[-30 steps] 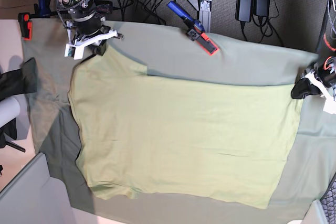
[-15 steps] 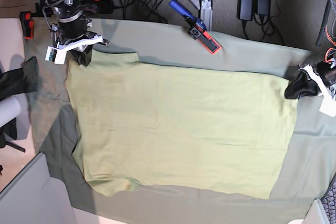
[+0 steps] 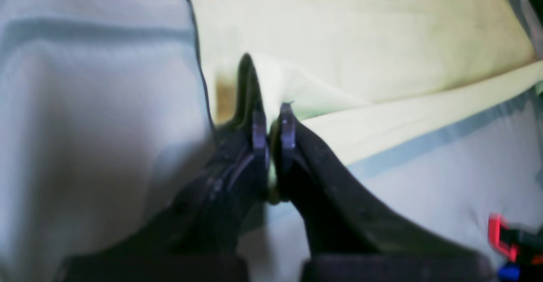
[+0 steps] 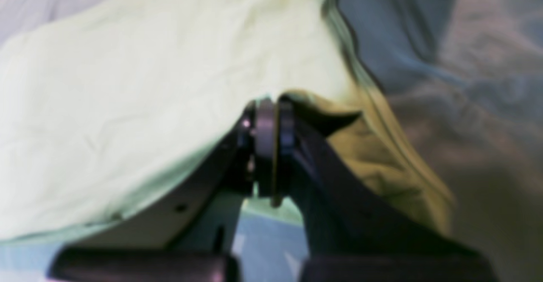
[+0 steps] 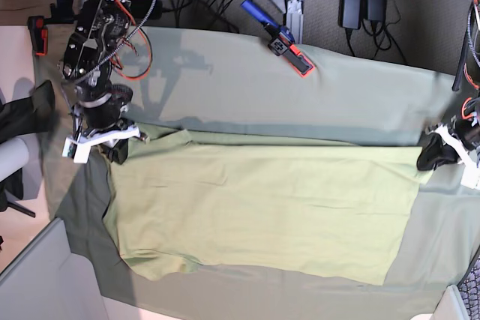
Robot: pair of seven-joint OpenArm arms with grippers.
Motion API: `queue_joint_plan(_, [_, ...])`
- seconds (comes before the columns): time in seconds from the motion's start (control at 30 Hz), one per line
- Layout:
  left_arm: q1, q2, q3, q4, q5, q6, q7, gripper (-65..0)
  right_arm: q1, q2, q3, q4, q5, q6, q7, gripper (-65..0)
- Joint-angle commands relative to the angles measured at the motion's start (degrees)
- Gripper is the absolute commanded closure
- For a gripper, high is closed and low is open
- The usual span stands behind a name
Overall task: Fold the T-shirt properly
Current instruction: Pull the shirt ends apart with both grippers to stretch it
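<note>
The right gripper (image 4: 271,133) is seen pressed together on a bunched edge of the T-shirt (image 5: 262,207), a thin line of cloth showing between the dark curved fingers (image 4: 322,180); the picture is blurred, so the seam or hem held cannot be told. The left gripper (image 3: 271,123) is likewise pinched on a raised ridge of the same cloth, its pads nearly meeting, and that view is soft as well. In the base view the left gripper's tips are hidden under its own black body at the picture's right edge. The T-shirt is of thin, soft, pale yellow-green fabric, lightly creased, lying as a broad flat band with its long axis across the table between the two grippers. It rests on the duller grey-green table cloth (image 5: 300,88). A red-and-blue clamp (image 5: 285,46) is fixed at the far edge, well apart from the T-shirt.
</note>
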Motion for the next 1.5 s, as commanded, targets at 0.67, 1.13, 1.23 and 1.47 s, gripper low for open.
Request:
queue_joint_plan(0.67, [-6.16, -1.4, -4.92, -6.36, -10.51, -0.69, 8.9, -39.1, 7.54, 0.74, -2.4, -5.27, -3.32, 1.33, -5.35, -44.7])
queue_joint_plan(1.13, [-1.2, -1.68, -10.47, -6.19, -18.8, -0.69, 12.92, -39.1, 3.89, 0.87, 14.58, -10.32, 6.16, -0.37, -9.31, -44.7])
queue_joint_plan(1.23, [-1.25, -0.37, -10.47, -6.19, -18.8, -0.69, 12.92, -39.1, 3.93, -1.11, 14.58, -12.85, 8.33, 0.39, -8.61, -44.6])
queue_joint_plan(1.47, [-1.27, 0.63, -10.47, -6.21, -18.58, -0.69, 11.23, -39.1, 4.63, -5.2, 14.56, -13.25, 9.38, 2.27, -7.34, -44.5])
